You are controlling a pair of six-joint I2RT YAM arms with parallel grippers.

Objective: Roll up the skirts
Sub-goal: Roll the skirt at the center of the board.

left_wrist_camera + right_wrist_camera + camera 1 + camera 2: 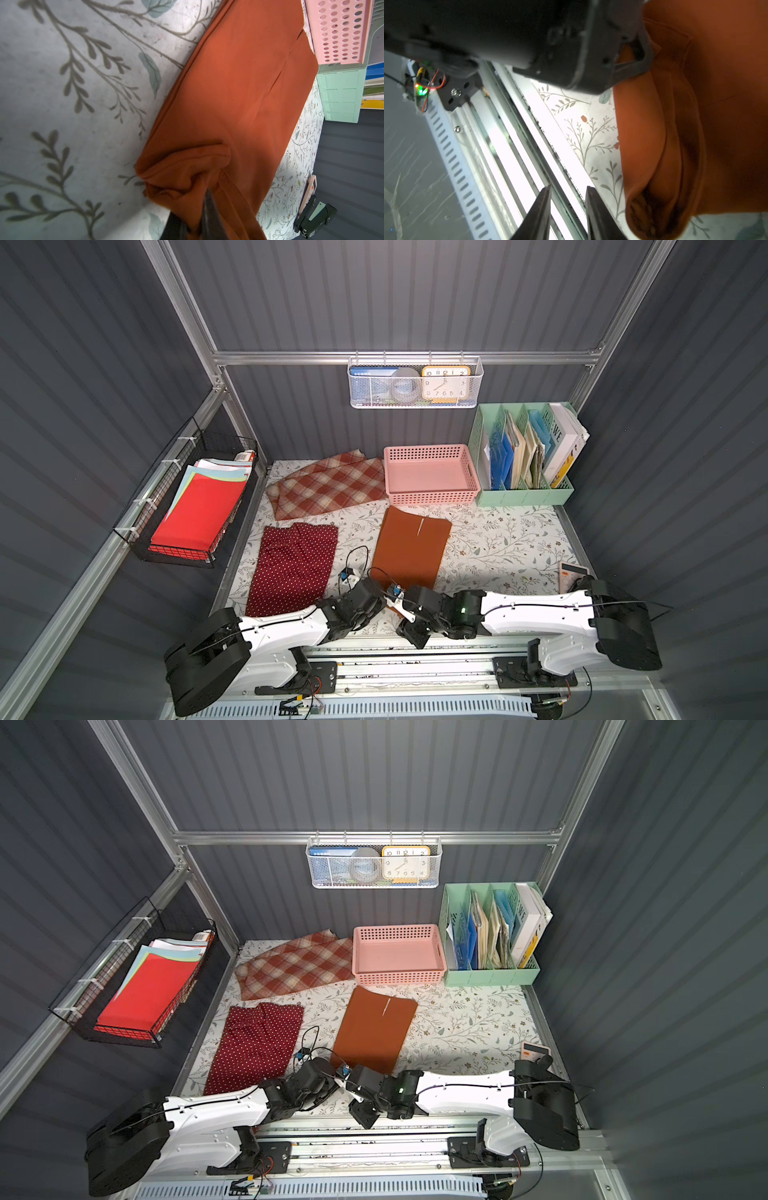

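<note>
The rust-orange skirt [409,547] [374,1029] lies mid-table, its near edge folded over into a loose fold [660,158]. My left gripper [193,209] is shut on that skirt's near corner, with bunched cloth [187,182] between its jaws; in a top view it sits under the wrist [376,591]. My right gripper [568,188] stands open and holds nothing, beside the fold over the front rail [415,641]. The dark red dotted skirt [293,568] lies flat to the left. The plaid skirt [328,487] lies at the back.
A pink basket [430,498] and a mint file organiser [523,495] stand at the back right. A black wire basket [178,549] with red paper hangs on the left wall. A calculator [571,574] lies at the right edge. A white mesh basket [413,402] hangs above.
</note>
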